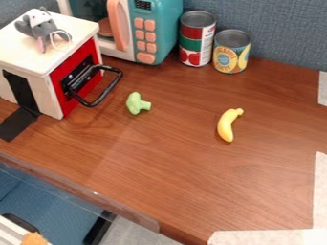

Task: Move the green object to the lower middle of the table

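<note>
The green object [137, 103], shaped like a small broccoli floret, lies on the wooden table [172, 158] left of centre. Its rounded head is on the left and its short stem points right. Nothing touches it.
A yellow banana [228, 125] lies to the right. A white and red box [45, 62] with a black handle [105, 94] and a grey plush mouse [41, 26] on top stands upper left. Behind are a teal microwave [155, 28] and two cans [197, 39]. A clear strip [102, 194] lines the front edge.
</note>
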{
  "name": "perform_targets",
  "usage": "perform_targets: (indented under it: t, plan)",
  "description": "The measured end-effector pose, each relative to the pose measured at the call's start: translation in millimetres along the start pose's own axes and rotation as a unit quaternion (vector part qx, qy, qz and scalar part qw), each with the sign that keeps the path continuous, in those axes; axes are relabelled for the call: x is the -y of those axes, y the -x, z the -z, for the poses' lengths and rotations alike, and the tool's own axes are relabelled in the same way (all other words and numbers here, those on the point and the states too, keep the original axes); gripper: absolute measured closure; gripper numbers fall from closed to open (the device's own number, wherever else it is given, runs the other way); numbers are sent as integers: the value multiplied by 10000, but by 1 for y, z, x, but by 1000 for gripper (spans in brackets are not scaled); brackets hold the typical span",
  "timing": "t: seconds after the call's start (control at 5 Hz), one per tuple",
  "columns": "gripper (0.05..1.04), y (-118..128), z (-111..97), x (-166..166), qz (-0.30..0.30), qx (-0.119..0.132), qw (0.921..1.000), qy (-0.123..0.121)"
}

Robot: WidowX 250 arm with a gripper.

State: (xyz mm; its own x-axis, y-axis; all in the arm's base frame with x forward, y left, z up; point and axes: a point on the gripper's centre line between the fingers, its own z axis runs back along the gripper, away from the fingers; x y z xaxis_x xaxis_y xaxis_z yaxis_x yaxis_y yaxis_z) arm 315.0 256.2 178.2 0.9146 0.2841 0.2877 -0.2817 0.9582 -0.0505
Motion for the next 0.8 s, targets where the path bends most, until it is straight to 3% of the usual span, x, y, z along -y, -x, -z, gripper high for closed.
perform_targets:
  t: [0.2,0.4,0.6,0.8]
  plan:
    - [83,5,14,1,-25,-178,9998,101]
    - [83,13,24,32,339,-378,9978,425]
    - [83,11,11,68,985,-389,9928,555]
    - [83,17,17,95,1397,-479,9875,559]
